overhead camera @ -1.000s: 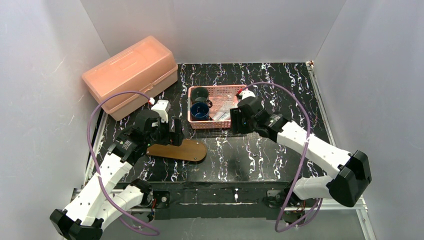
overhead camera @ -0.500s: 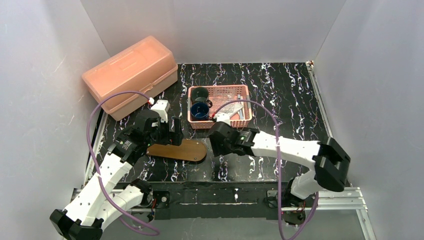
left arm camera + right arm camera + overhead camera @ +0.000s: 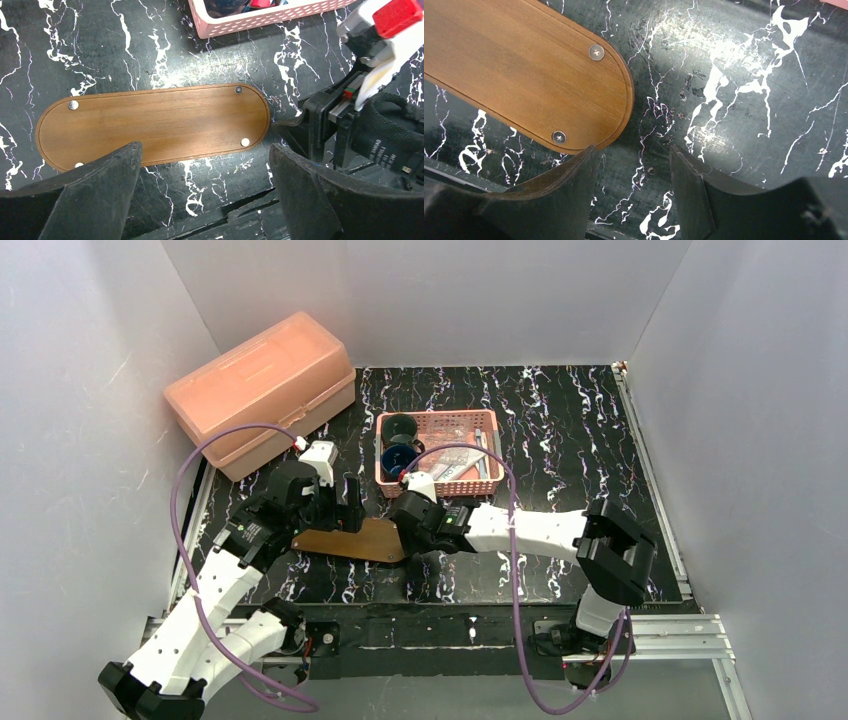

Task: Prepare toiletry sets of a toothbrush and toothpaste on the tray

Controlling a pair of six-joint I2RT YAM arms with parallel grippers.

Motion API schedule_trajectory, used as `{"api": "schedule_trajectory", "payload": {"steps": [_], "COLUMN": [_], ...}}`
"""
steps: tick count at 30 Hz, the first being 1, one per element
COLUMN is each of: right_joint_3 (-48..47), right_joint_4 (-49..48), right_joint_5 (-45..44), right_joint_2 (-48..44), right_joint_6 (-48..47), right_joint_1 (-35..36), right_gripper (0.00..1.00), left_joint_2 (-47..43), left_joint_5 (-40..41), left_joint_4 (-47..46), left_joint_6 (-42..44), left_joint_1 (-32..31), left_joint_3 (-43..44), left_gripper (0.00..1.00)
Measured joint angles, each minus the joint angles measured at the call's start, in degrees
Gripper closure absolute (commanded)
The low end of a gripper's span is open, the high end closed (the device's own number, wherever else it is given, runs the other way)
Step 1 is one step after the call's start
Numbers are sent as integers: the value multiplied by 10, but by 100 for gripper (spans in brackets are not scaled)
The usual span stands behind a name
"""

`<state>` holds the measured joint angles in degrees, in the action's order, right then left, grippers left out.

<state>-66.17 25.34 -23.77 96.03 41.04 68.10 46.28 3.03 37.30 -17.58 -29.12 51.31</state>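
Top external, right gripper (image 3: 633, 148) stretched left to tray (image 3: 360, 540) (jaws parted, empty), left gripper (image 3: 204, 147) agape, empty.

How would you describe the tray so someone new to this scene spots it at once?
On the black marbled table, look nearer the arms than the pink lattice basket, slightly left. The tray lies flat there: a long brown oval board with small screw heads, the only wooden thing in view.

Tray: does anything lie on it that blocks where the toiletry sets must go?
Nothing visible does. The tray shows bare wood and screw heads. The open left gripper hangs over it, the open right gripper beside its end.
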Motion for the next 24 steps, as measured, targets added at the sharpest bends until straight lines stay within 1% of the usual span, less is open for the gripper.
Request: {"api": "schedule_trajectory", "payload": {"steps": [4, 12, 24], "right_joint_3": [-5, -8, -8], "right_joint_4": [-6, -18, -24], "right_joint_5": [-1, -2, -6], "right_joint_2": [19, 41, 54], "right_joint_6": [7, 17, 24], "right_joint_1": [2, 2, 2], "right_gripper": [38, 44, 52], "left_joint_2": [0, 0, 0], "left_joint_5": [0, 0, 0], "left_joint_4": [2, 3, 3], "left_joint_6": [0, 0, 0], "left_joint_1": [0, 0, 0], "left_joint_3": [0, 0, 0], "left_gripper": [1, 1, 1]}}
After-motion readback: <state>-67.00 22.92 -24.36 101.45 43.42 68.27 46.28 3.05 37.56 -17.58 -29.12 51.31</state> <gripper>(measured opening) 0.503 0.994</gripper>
